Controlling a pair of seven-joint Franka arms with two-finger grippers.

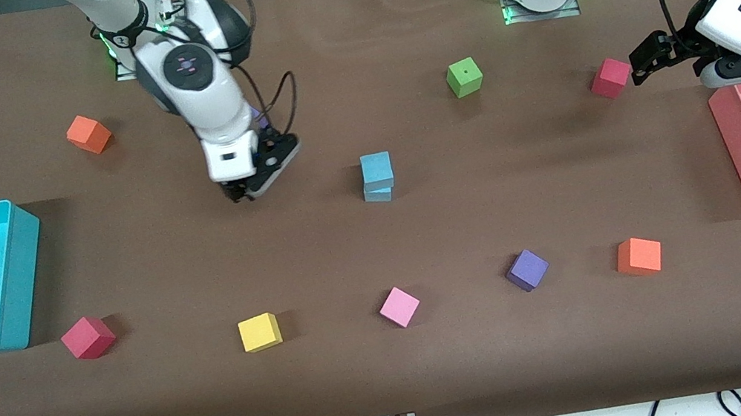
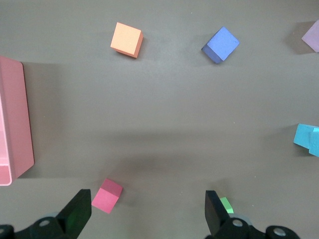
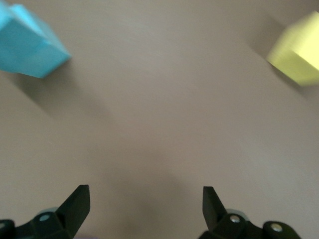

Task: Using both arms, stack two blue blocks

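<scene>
Front view: stacked blue blocks (image 1: 377,177).

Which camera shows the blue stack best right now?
The front view: both blue blocks show whole, one on the other. The left wrist view catches them only at its edge; the right wrist view shows a blurred corner.

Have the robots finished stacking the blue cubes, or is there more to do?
It looks done: one blue block sits on the other blue block, slightly askew. The right claw and left claw are both open, holding nothing. Nothing obvious remains.
</scene>
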